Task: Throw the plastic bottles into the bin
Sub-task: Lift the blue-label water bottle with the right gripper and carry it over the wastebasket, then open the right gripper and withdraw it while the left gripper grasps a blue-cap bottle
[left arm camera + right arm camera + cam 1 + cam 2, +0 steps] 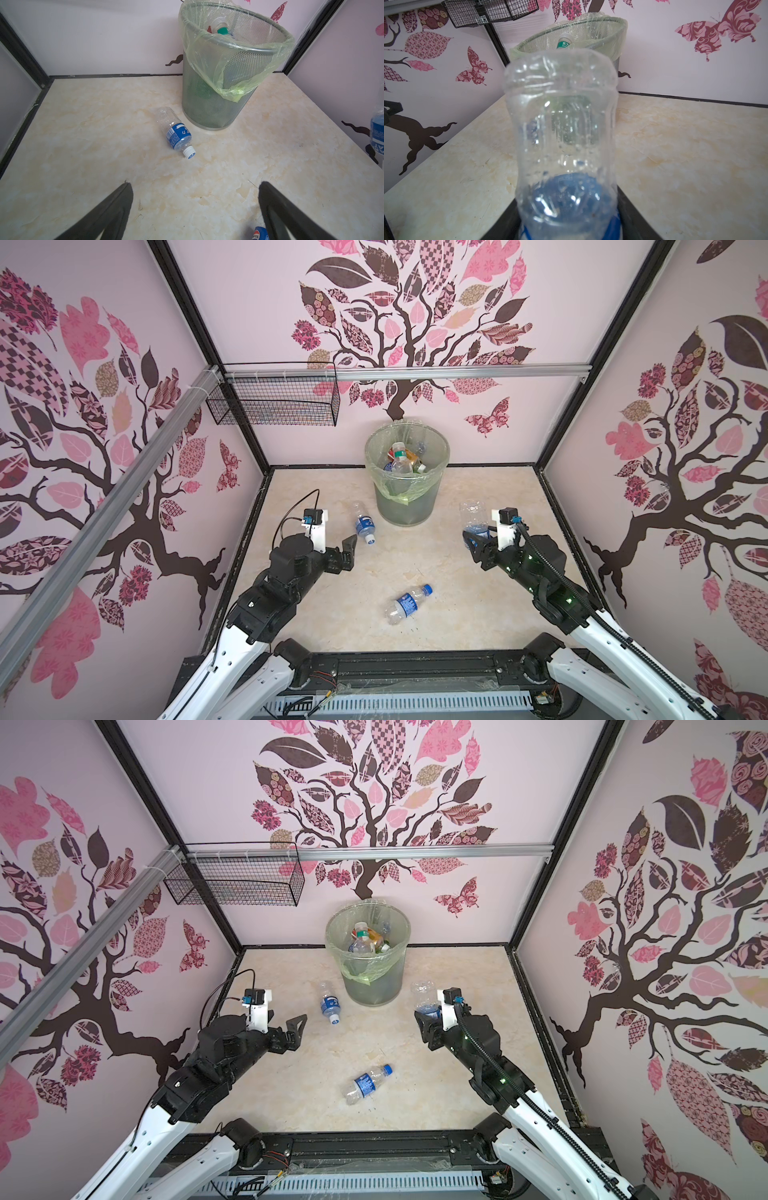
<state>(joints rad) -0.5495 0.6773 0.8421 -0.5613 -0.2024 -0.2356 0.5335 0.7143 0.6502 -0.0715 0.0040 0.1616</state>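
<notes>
Bimanual workspace seen from above and from both wrists. The right pincer [478, 536] is clenched on a clear plastic bottle with a blue label [473, 515]. Its black fingers [631, 216] press the bottle at the labelled part. The clear base end projects beyond the jaws and points upward in both top views. This held bottle sits just to the right of the round grey mesh bin lined with a pale green plastic bag [405, 508]. The two are close but not touching. In the right wrist view the bottle fills the centre of the frame, with the bin's rim [593, 21] behind it.

The left pincer [195, 186] is released. Its jaws are spread wide and hold nothing above the pale marbled tabletop [457, 614]. Ahead of it a second clear, blue-labelled bottle with a white cap [178, 133] lies on its side. Its base is just beside the foot of the bin and its cap is turned towards the pincer, well apart from the fingertips.

A third clear bottle with a blue label and blue cap [408, 603] lies flat on the tabletop between the two arms, nearer the front edge.

Several discarded bottles [401, 458] are piled inside the bin, one reaching almost to the rim.
</notes>
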